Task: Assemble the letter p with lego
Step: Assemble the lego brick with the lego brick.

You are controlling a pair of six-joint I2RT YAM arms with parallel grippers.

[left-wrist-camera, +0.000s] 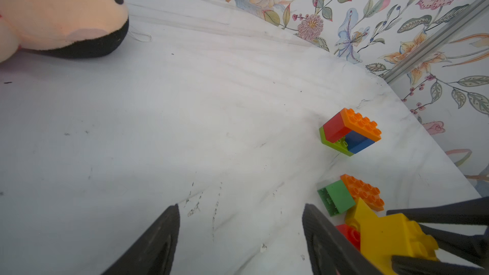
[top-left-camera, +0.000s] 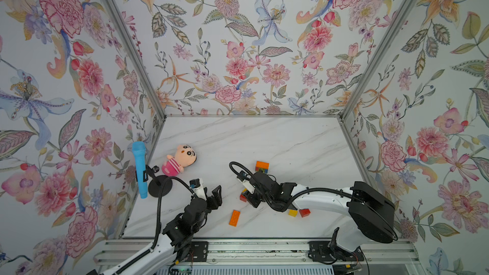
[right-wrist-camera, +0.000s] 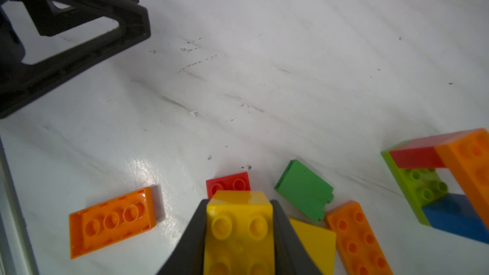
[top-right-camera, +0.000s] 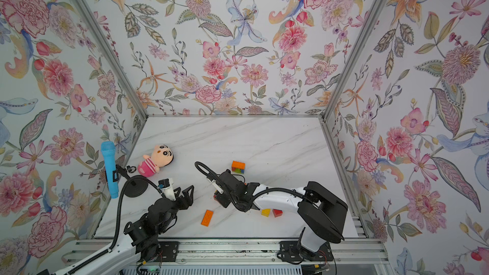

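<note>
The left gripper [left-wrist-camera: 240, 208] is seen spread wide, empty, touching nothing. A loose orange brick [top-left-camera: 234, 217] is laid between the two grippers, towards the base. The right gripper [right-wrist-camera: 239, 202] is clamped across the short width of a yellow brick [right-wrist-camera: 238, 236], long axis along its fingers. The part-built frame [top-left-camera: 262, 166] is found near, to the right gripper's side, towards the back, well apart from the left gripper; right arm judged nearer.

Soft stuffed toy [right-wrist-camera: 112, 222] (plush doll [top-left-camera: 180, 160])
</note>
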